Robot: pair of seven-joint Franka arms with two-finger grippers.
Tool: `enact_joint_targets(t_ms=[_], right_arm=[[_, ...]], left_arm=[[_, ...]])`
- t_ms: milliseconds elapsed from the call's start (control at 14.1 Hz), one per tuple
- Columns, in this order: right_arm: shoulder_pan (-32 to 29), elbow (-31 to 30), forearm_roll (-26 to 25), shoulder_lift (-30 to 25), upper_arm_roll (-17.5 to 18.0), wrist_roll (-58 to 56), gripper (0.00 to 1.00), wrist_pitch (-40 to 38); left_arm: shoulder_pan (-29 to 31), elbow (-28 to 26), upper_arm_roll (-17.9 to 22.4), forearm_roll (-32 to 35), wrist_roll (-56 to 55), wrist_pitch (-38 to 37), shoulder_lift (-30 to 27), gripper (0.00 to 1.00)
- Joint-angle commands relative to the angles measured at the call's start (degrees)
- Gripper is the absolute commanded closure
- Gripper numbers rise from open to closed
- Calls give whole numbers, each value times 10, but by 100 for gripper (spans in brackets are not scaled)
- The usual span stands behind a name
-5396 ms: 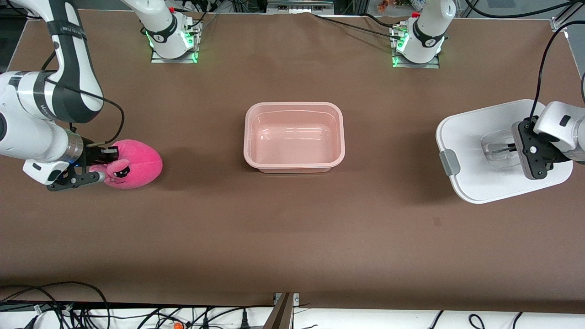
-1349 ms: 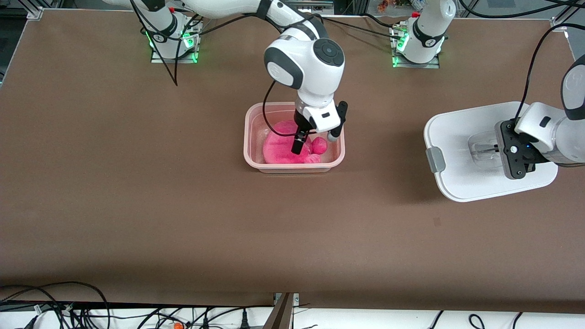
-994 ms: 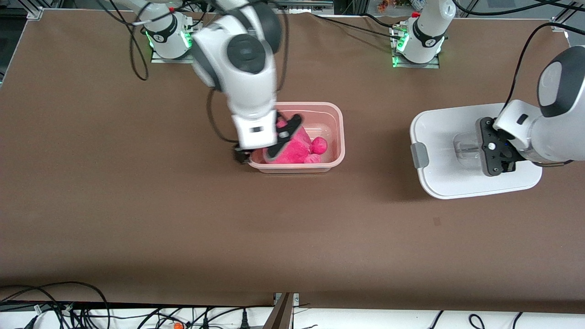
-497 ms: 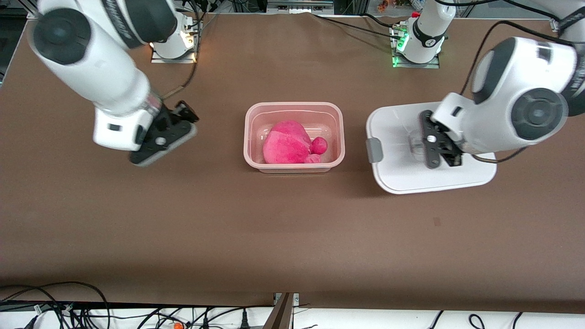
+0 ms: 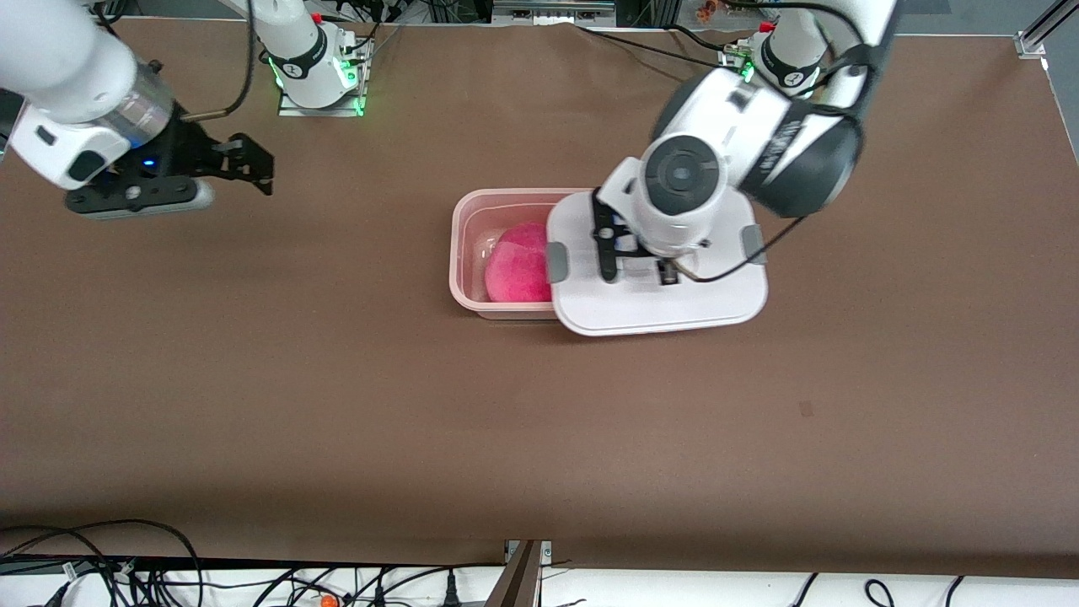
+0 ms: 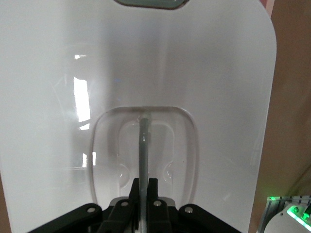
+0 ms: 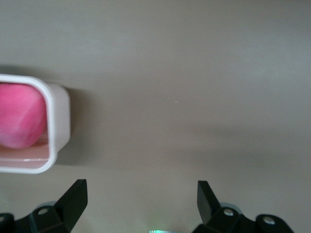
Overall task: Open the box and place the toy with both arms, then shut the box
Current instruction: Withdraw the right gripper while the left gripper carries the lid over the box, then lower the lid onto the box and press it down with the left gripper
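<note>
- Brown table [image 5: 354, 396] fills the front view, with the pale pink box [image 5: 462, 253] at its middle and both arm bases along the top edge.
- Half a second ago the lid [image 5: 674, 308] hung over bare table toward the left arm's end; now it overlaps the box, covering about half the opening.
- Left gripper [image 5: 609, 253] is clamped tight on the lid's recessed centre handle [image 6: 144, 141] — the lid looks level, offset toward the left arm's end, not yet seated.
- Toy [image 5: 516, 270] lies inside the box, partly hidden under the lid.
- Right gripper [image 5: 240, 164] has pulled away to the right arm's end of the table, fingers spread wide and empty — it is still moving away.
- Placing appears done; closing remains.
</note>
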Motion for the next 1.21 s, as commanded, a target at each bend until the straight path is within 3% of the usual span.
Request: enact_joint_targets(t_ms=[0,142,639,852,1136], right_arm=[[-5,-11,11,-7,-40,12,0,2],[-6,-5,14,7,-78,12,0,8],[0,14,-18,4,-74,-47,0,9],[-1,54,-24,11,-77,-82,0,4],[-5,55,-20,15,-79,-84,0,9]], left_arm=[[-33,13,10,-25,-21,43,22,100],[-58,13,10,-23,-50,75,34,100],[-116,13,13,-15,-119,144,79,100],[-122,13,15,-15,-130,145,80,100],[-124,12,15,-12,-134,145,80,100]])
